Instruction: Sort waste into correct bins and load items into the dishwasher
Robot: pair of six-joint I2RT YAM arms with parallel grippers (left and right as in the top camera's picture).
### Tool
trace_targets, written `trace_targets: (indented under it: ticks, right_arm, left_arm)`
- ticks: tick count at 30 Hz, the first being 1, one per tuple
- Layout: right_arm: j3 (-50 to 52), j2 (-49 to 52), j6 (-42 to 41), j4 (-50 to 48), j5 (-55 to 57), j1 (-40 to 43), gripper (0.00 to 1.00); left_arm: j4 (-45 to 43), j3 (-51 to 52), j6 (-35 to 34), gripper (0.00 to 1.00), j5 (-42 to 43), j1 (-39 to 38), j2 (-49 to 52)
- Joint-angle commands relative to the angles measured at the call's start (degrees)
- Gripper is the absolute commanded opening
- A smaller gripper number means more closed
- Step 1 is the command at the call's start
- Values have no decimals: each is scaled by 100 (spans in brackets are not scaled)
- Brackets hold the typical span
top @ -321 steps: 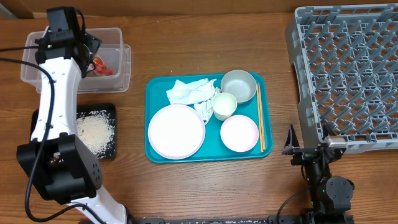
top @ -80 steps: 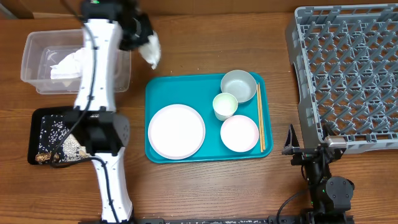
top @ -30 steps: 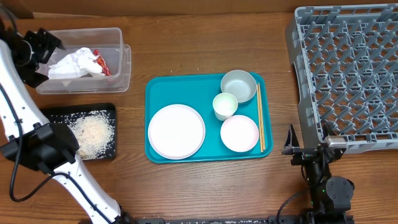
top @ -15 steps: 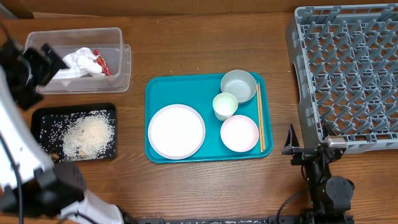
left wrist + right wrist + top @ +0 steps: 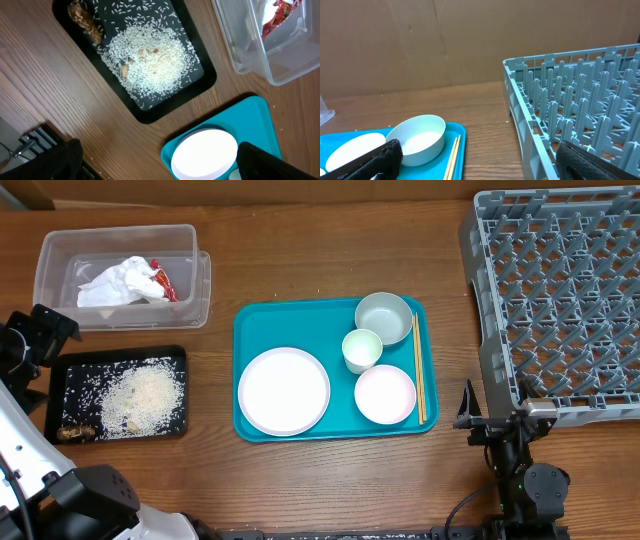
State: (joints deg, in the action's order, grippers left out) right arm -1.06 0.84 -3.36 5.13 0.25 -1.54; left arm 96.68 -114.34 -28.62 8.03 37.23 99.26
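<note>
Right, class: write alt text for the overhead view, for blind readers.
A central teal tray holds two plates, a bowl, a cup and chopsticks. Left: a clear tub with napkin and wrapper, and a black tray of rice. Right: a grey dish rack.

Robotics lab bench, wood-grain table (image 5: 330, 480), plain brown board backdrop (image 5: 410, 40), grey dish rack (image 5: 560, 300), teal tray (image 5: 260, 325) set out.
</note>
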Motion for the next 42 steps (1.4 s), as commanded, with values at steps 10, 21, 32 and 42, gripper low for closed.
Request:
trace_targets:
  ticks: [10,21,32,42]
  right_arm:
    - [61,-68,20,-31,11,0,100]
    - [61,-68,20,-31,11,0,100]
    - [61,-68,-688,-313,-944,0,100]
    - [61,-68,-5613,-1268,-4562,0,100]
  left_arm:
    - [9,26,-118,100,-101,-50,-15]
    - [-4,26,-118,100,-101,-57,-15]
    - [-4,26,-118,100,-101,-50,-15]
    - [-4,26,-118,100,-101,-50,-15]
